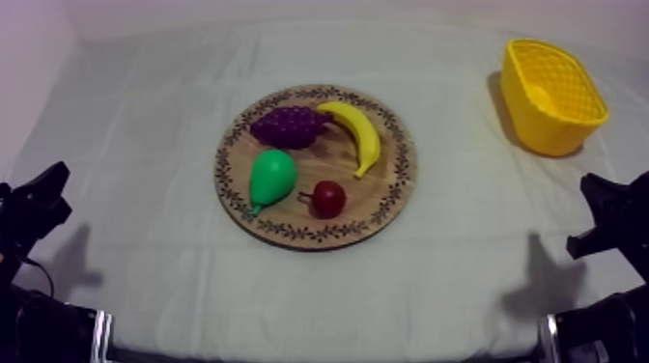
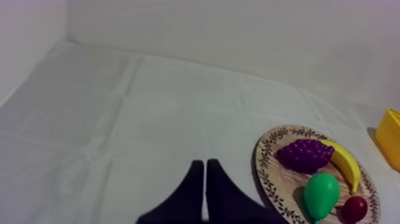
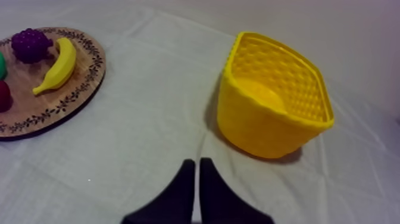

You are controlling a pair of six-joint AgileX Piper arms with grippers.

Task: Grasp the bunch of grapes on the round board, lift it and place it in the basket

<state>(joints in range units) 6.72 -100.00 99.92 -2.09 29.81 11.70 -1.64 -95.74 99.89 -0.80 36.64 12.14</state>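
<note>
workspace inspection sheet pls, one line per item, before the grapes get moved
surface: grey-white cloth, lightly creased, flat.
job's things: bunch of grapes lies on the wooden board, at its far side; yellow basket stands upright at the far right, nothing seen inside it.
clutter: banana close beside the grapes, pear and small red fruit at the board's near side.
grippers: left gripper shut on nothing, over bare cloth left of the board; right gripper shut on nothing, over bare cloth in front of the basket.
cables: nothing seen on the cloth.
surroundings: plain pale wall behind the table.
</note>
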